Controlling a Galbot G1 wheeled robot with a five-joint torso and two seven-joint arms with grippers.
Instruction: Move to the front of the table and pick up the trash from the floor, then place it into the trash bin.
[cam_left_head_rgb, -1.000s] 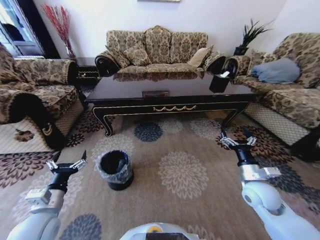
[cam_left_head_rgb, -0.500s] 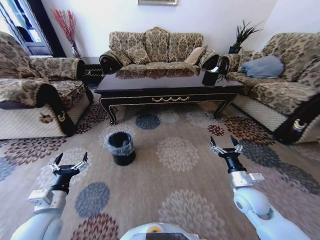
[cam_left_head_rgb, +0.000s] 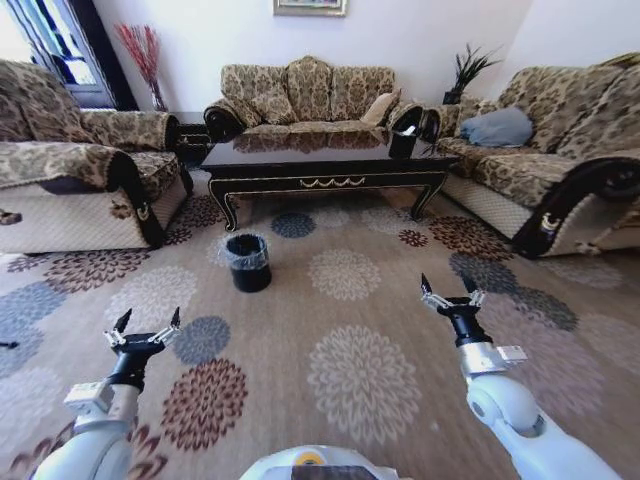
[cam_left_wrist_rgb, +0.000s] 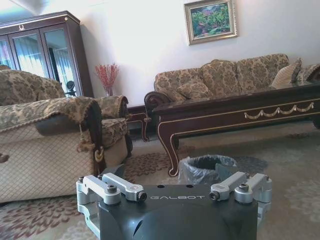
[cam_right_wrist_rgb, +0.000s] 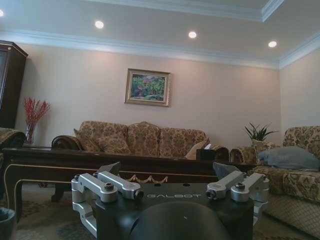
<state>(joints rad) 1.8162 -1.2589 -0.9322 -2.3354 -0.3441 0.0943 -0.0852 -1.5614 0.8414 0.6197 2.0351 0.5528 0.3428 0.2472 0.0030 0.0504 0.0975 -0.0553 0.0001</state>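
Note:
The table (cam_left_head_rgb: 330, 182), dark glossy wood with a gold scroll on its front rail, stands far ahead between the sofas. The trash bin (cam_left_head_rgb: 248, 262), small, round and black with a clear bag liner, sits on the carpet in front of the table's left end. My left gripper (cam_left_head_rgb: 148, 320) hangs open above the carpet at the lower left, well short of the bin. My right gripper (cam_left_head_rgb: 446, 288) is open at the lower right. The left wrist view shows the left gripper (cam_left_wrist_rgb: 170, 175), the bin (cam_left_wrist_rgb: 205, 167) and the table (cam_left_wrist_rgb: 240, 107). The trash is out of view.
Patterned sofas stand at the left (cam_left_head_rgb: 70, 180), the back (cam_left_head_rgb: 310, 95) and the right (cam_left_head_rgb: 540, 160). A black tissue box (cam_left_head_rgb: 403, 143) sits on the table's right end. Wide floral carpet (cam_left_head_rgb: 345, 275) lies between me and the table. A small dark unidentifiable speck (cam_left_head_rgb: 5, 345) lies at the left edge.
The whole head view has shifted: table, bin and sofas now look smaller and farther off, with more carpet in front. Both grippers stay open, but the right one has moved lower.

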